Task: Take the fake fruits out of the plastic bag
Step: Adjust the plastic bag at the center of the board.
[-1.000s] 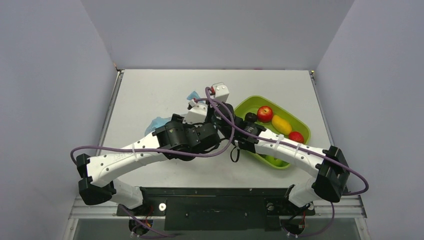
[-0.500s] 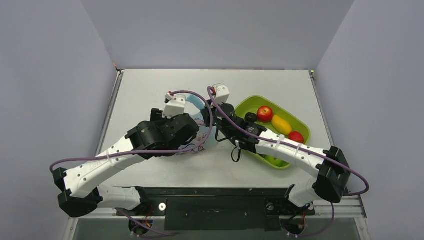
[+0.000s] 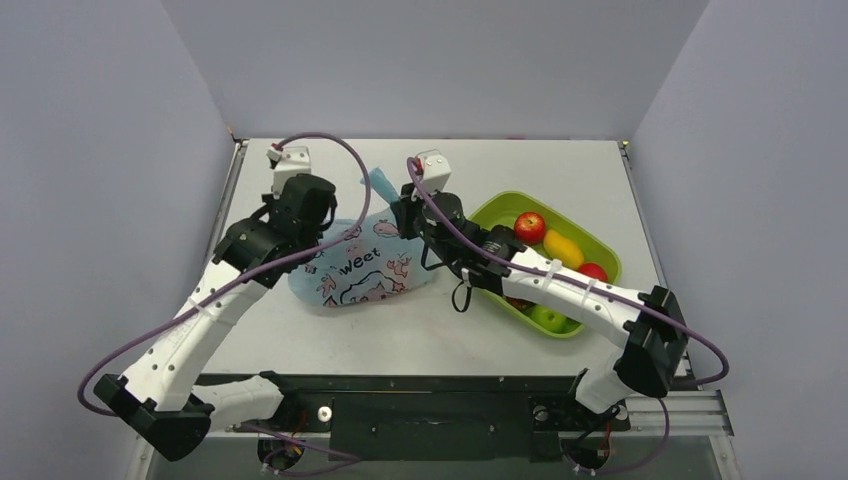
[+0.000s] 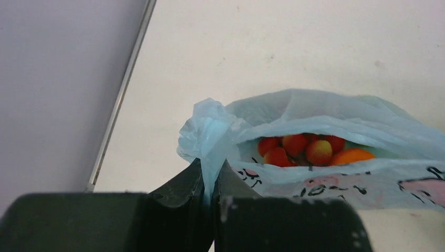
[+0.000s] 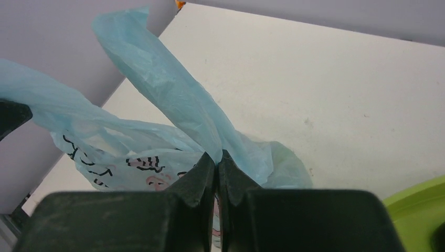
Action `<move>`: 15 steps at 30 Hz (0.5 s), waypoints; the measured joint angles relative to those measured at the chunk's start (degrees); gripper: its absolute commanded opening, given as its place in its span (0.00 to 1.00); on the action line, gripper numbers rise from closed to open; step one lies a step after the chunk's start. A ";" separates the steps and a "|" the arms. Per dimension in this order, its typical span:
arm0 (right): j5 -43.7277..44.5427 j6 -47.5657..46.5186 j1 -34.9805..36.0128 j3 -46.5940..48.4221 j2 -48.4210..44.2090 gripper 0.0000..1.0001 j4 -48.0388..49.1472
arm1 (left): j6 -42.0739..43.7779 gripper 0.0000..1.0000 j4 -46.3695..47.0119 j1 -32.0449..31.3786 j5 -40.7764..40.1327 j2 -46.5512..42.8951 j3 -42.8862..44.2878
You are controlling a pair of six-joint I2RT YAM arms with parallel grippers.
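**Bag stretched between both arms, mouth facing up**

The bag (image 3: 360, 268) spans the counter (image 3: 540, 165), its long axis running left to right. The left end effector (image 4: 211, 176) is clamped on the bag's rim and the right end effector (image 5: 216, 160) on a handle. The fruits (image 4: 307, 149) sit down inside the bag, between the two arms. Only the left wrist view shows them.

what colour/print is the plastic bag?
Light blue plastic bag with black cartoon line drawings and pink patches; clearest in the top external view.
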 measured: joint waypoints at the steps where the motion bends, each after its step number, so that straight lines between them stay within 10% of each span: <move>1: 0.22 -0.61 -0.02 1.68 1.20 0.00 0.04 | 0.63 0.00 0.72 2.40 0.66 0.46 0.26; 15: -3.98 -3.19 -9.40 38.25 23.02 0.00 -2.56 | 3.10 0.00 3.93 34.47 22.84 13.73 26.32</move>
